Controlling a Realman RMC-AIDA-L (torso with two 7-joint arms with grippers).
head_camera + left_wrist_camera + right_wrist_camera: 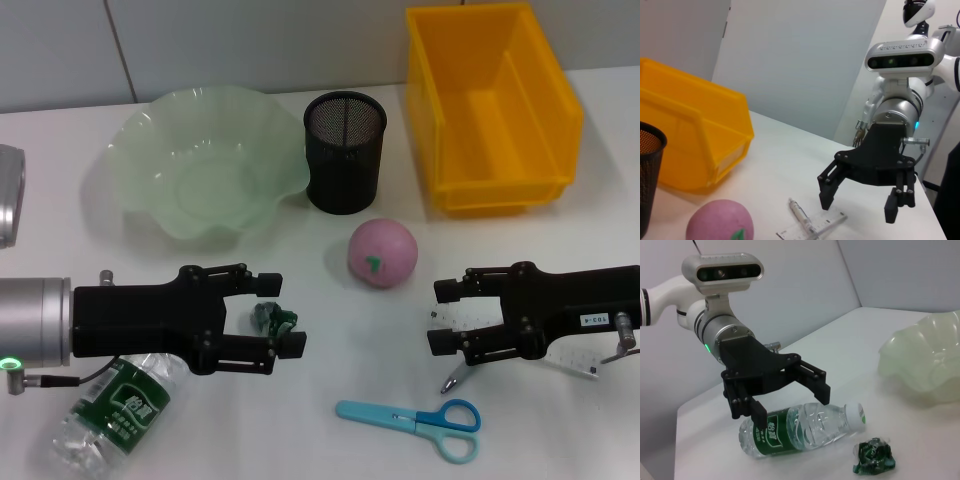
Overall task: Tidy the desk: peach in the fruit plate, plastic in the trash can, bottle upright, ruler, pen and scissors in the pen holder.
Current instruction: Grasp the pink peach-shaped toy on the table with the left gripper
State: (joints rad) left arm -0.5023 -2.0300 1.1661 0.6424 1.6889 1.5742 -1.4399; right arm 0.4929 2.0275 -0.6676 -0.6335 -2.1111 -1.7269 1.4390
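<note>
The pink peach (382,253) (720,222) lies on the table in front of the black mesh pen holder (345,150). In the head view, crumpled green plastic (272,318) (872,456) shows between the tips of my open left gripper (282,314) (791,410), which hovers without touching it. A bottle (115,415) (800,430) lies on its side under the left arm. My right gripper (438,316) (857,209) hangs open above the clear ruler (570,360) (812,227) and the pen (452,380) (800,212). Blue scissors (415,420) lie near the front edge.
The pale green wavy fruit plate (200,165) (925,360) stands at the back left. A yellow bin (490,105) (690,135) stands at the back right, next to the pen holder (647,170).
</note>
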